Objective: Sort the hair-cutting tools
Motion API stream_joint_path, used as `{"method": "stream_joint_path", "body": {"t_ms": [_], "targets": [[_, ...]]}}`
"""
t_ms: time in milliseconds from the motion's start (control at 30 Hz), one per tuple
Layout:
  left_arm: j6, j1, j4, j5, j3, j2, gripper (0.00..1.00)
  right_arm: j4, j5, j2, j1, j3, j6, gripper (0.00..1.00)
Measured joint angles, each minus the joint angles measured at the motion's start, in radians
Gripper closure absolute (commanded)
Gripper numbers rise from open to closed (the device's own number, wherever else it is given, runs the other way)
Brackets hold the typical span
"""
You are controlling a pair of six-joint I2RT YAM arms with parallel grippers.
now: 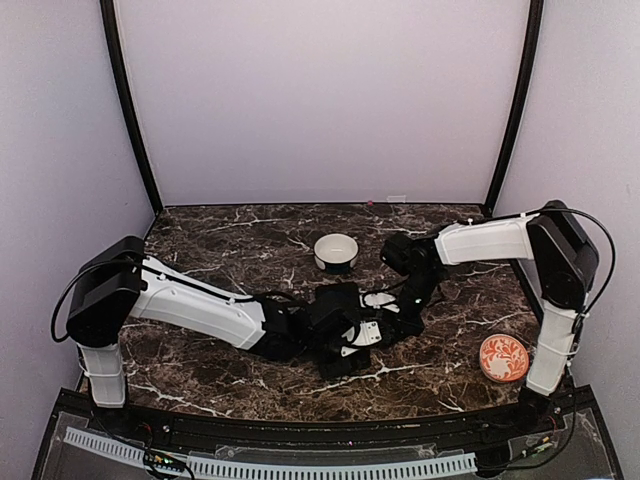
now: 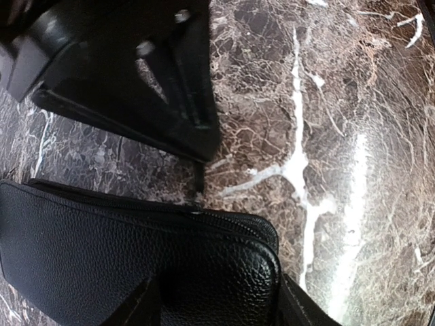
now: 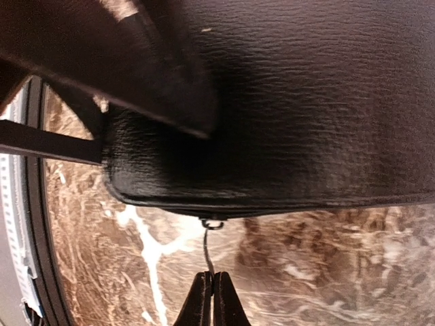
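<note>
A flat black pebbled-leather case [image 2: 102,251] is lying mid-table on veined brown marble [image 1: 220,240], zipped along the edges in view. The left gripper [image 2: 219,293] is clamping its rounded corner. The right gripper [image 3: 213,280] is pinching the thin metal zipper pull [image 3: 207,244]. The hair-cutting tools are hidden from every view. A round white bowl [image 1: 336,252] is sitting just beyond.

Robotics lab test bench: two white-and-black arms, the left arm [image 1: 190,300] and right arm [image 1: 490,240], stand bolted at 7 and 5 o'clock on a marble-patterned table [image 1: 230,240]. Plain pale walls [image 1: 320,100], black frame posts [image 1: 130,110] and exposed cable [image 1: 607,255] enclose it.
</note>
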Motion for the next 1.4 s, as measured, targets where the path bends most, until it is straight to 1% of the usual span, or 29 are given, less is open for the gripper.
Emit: {"method": "stream_joint_path", "body": {"t_ms": [233, 733, 933, 1100, 1167, 1267, 1400], "targets": [[-0.027, 0.000, 0.027, -0.030, -0.011, 0.000, 0.45, -0.041, -0.051, -0.006, 0.016, -0.017, -0.025, 1.00], [-0.067, 0.000, 0.046, -0.032, -0.042, -0.027, 0.47, -0.048, -0.138, -0.006, 0.019, -0.036, -0.029, 1.00], [-0.090, 0.000, 0.059, -0.032, -0.049, -0.034, 0.40, -0.061, -0.173, -0.005, 0.010, -0.035, -0.021, 1.00], [-0.090, 0.000, 0.102, -0.048, -0.103, -0.080, 0.34, -0.091, -0.161, -0.006, -0.074, -0.037, -0.024, 1.00], [-0.088, 0.000, 0.097, -0.051, -0.138, -0.132, 0.33, -0.119, -0.132, -0.006, -0.122, -0.041, -0.032, 1.00], [-0.087, 0.000, 0.096, -0.064, -0.148, -0.194, 0.29, -0.155, -0.077, -0.006, -0.212, -0.034, -0.051, 1.00], [-0.086, 0.012, 0.095, -0.099, -0.134, -0.222, 0.28, -0.195, -0.007, 0.029, -0.331, 0.069, -0.050, 1.00]]}}
